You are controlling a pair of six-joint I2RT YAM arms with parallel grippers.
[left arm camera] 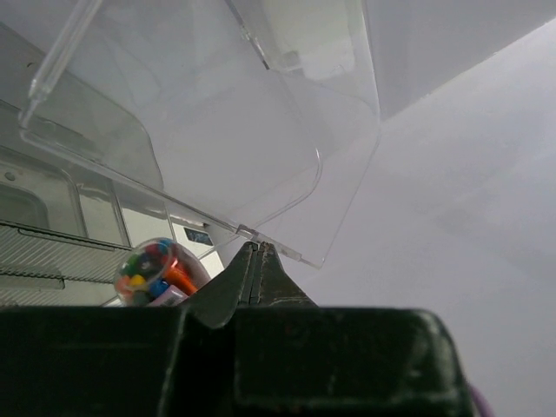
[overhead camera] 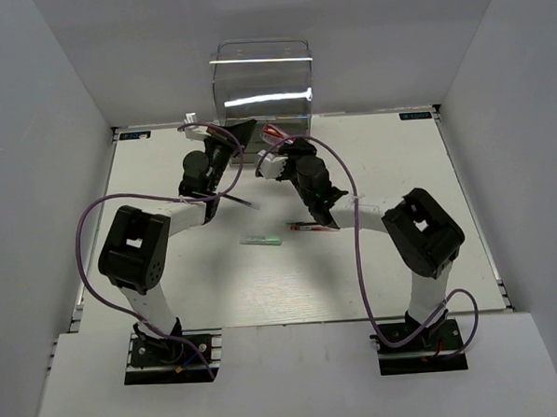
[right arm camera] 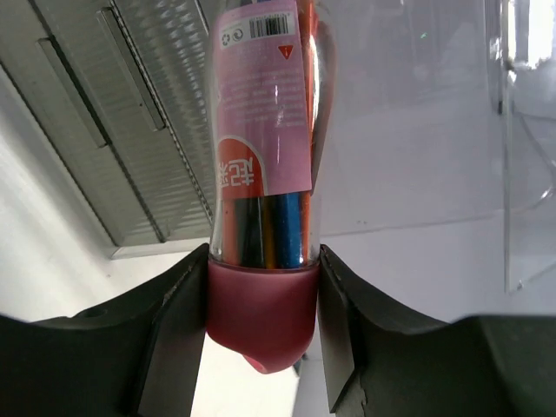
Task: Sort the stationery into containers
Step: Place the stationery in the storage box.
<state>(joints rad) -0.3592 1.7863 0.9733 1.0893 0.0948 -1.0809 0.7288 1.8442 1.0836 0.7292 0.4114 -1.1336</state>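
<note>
- My right gripper [right arm camera: 263,259] grasps the pink pen tube [right arm camera: 261,139], pointing lengthwise at the drawer cabinet [right arm camera: 130,113] just ahead.
- My left gripper [left arm camera: 257,254] sits clenched beside that cabinet.

A white desk [overhead camera: 171,289] sits inside a plain booth of pale grey panels. The far wall [overhead camera: 140,57] rises behind the desk's far edge, and the left wall [overhead camera: 25,184] and right wall [overhead camera: 528,158] slant in along its side edges. A thin dark seam runs along the far edge, with a small blue label [overhead camera: 416,116] near the far right corner and another near the far left corner. A white board [overhead camera: 296,366] lies across the near edge. The light is even and soft, and it leaves faint grey shadows on the desk.
</note>
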